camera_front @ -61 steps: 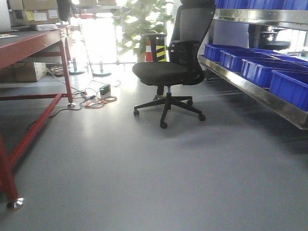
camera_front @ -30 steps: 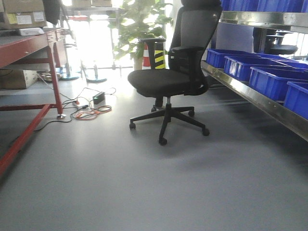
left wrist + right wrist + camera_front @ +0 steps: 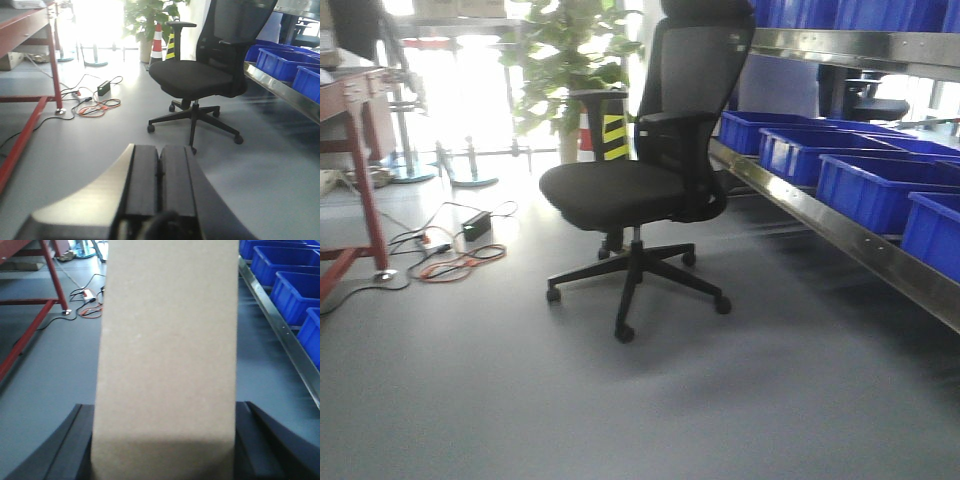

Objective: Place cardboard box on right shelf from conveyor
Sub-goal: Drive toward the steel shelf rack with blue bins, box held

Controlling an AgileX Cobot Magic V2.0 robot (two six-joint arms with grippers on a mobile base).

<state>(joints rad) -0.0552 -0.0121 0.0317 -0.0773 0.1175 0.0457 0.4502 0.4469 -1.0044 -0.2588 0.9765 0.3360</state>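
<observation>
On the front view's right, the shiny steel right shelf [image 3: 840,240], lined with blue plastic bins [image 3: 865,190], stands past a black mesh office chair [image 3: 640,180], so the placing remains to do. In the left wrist view, the left gripper [image 3: 160,172] has its dark fingers pressed together, empty. In the right wrist view, the right gripper [image 3: 165,455] clamps the smooth tan cardboard box [image 3: 167,350], so the pickup looks done.

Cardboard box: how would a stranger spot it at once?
Find the steel shelf with blue bins on the right. Left of it, filling the right wrist view, the cardboard box stands clamped in the right end effector. It alone is plain tan and unmarked, unlike the blue bins.
</observation>
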